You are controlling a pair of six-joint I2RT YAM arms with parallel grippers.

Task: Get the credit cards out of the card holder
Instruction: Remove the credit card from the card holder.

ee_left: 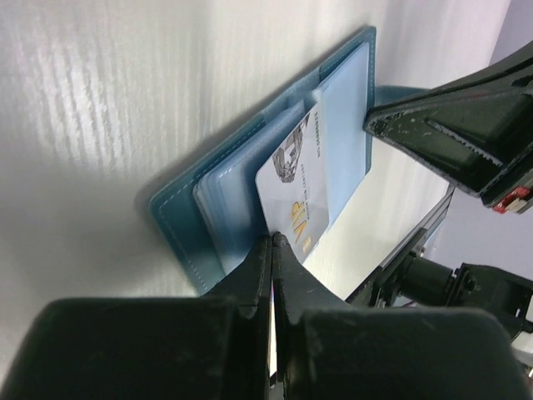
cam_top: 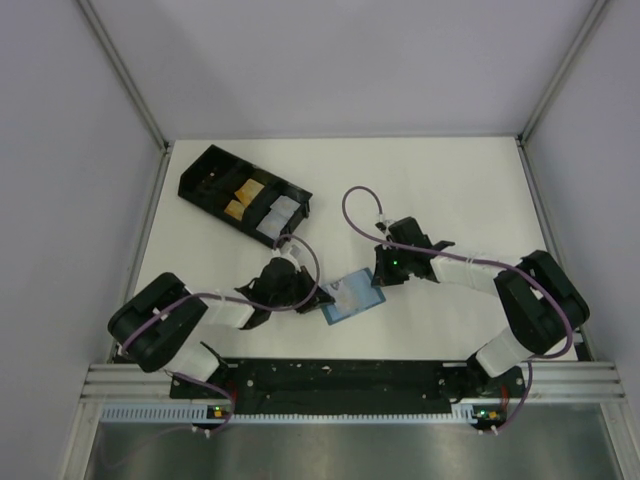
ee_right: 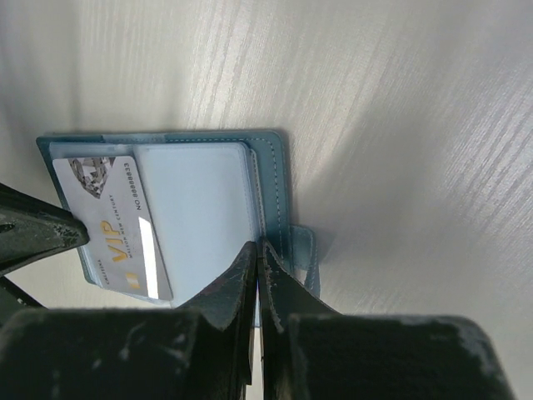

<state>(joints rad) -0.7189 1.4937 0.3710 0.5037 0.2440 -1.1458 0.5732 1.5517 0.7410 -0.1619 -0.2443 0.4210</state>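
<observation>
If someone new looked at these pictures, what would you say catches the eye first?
The open blue card holder at the table's near middle, gripped from both sides: the left gripper pinches a white VIP card sticking partly out of its pocket, while the right gripper clamps the holder's edge near the tab. Farther back on the left, a black tray lies at an angle.

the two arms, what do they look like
Both the left arm and right arm have black joint housings joined by white links, with a purple cable looping along each. The left hand and right hand are black, with scuffed wedge-shaped fingers. A green light glows on the right wrist.
</observation>
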